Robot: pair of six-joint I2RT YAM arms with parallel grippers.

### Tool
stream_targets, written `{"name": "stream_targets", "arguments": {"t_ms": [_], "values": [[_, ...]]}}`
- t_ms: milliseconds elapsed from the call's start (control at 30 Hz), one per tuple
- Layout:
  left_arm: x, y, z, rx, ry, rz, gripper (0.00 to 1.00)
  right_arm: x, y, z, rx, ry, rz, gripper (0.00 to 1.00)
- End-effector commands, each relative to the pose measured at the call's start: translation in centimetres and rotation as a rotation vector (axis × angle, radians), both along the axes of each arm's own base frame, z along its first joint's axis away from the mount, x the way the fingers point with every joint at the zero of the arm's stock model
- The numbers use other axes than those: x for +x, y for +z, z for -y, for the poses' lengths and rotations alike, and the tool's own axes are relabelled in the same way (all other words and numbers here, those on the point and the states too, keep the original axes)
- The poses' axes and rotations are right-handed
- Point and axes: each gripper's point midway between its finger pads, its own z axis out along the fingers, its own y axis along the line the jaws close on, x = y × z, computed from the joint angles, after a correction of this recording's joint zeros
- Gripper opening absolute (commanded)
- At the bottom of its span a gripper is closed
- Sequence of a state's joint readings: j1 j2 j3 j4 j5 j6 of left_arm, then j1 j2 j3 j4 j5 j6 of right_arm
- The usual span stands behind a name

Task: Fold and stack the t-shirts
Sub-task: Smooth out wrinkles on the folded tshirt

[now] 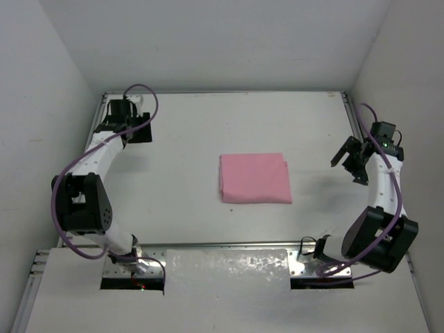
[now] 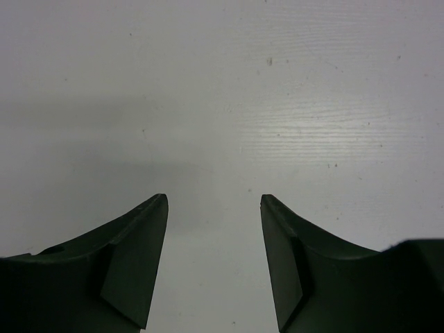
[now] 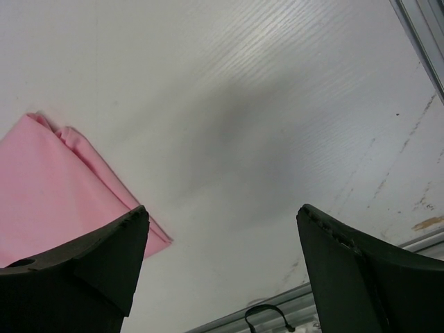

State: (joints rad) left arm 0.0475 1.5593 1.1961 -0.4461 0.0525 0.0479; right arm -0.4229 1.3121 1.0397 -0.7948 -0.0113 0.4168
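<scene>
The pink t-shirt (image 1: 254, 178) is lying folded in a neat rectangle at the centre of the white table (image 1: 173, 201). The left gripper (image 2: 214, 201) is hovering spread at upper left, and the right gripper (image 3: 222, 211) is gaping wide at the right edge, both well apart from it

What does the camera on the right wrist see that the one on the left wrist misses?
Only the right wrist view: a corner of the folded light-pink cloth t-shirt and a metal rail at the table's edge. Only the left wrist view: its own left tool, nothing more. Both: bare white table beneath an open, empty dark tool, the right tool included.
</scene>
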Motion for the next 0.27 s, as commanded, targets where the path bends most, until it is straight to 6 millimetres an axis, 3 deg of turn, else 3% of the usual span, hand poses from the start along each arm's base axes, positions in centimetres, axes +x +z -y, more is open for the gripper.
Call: {"name": "stream_targets", "arguments": {"t_ms": [0, 233], "values": [[0.46, 2.03, -0.15, 0.003, 0.000, 0.075, 0.54, 0.19, 0.65, -0.02, -0.020, 0.025, 0.035, 0.85], [-0.10, 1.28, -0.04, -0.001, -0.004, 0.059, 0.54, 0.30, 0.71, -0.50, -0.022, 0.045, 0.094, 0.86]]}}
